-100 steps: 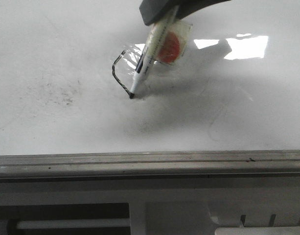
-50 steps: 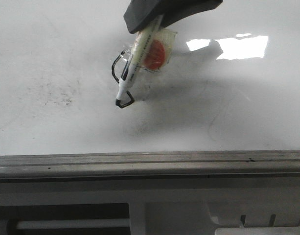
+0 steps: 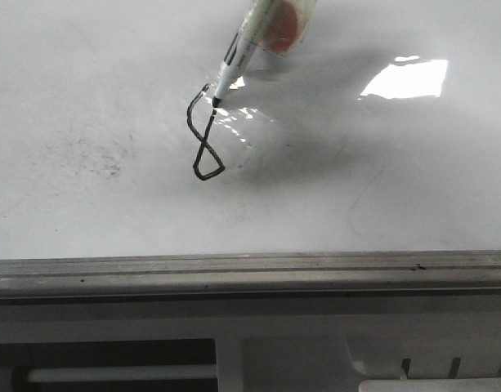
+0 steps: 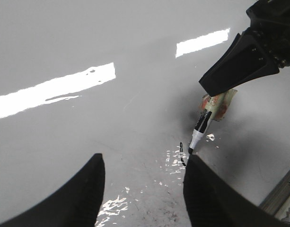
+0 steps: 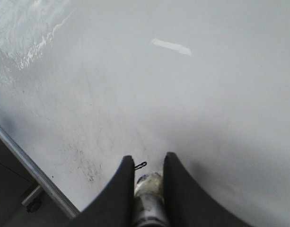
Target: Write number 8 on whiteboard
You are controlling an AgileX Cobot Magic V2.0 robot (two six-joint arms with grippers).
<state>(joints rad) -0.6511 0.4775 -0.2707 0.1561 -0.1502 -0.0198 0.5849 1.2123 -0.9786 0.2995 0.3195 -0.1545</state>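
One number 8 (image 3: 204,137) on one whiteboard (image 3: 87,73); right gripper (image 5: 148,177) clamps one marker (image 3: 238,53); left gripper (image 4: 142,182) agape, empty.

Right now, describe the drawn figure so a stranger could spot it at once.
Find the whiteboard, glossy white above a grey rail. Left of its glare patch, the number 8 sits under the marker tip. Unlike nearby faint smudges, it is crisp, black and angular.

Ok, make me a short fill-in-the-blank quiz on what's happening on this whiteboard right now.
1. The marker pen is held by the ____ gripper.
2. The pen's tip touches the ____ end of the number 8.
3. The left gripper holds ____.
4. The 8 is drawn in ____ ink on the whiteboard.

Answers: right; top; nothing; black
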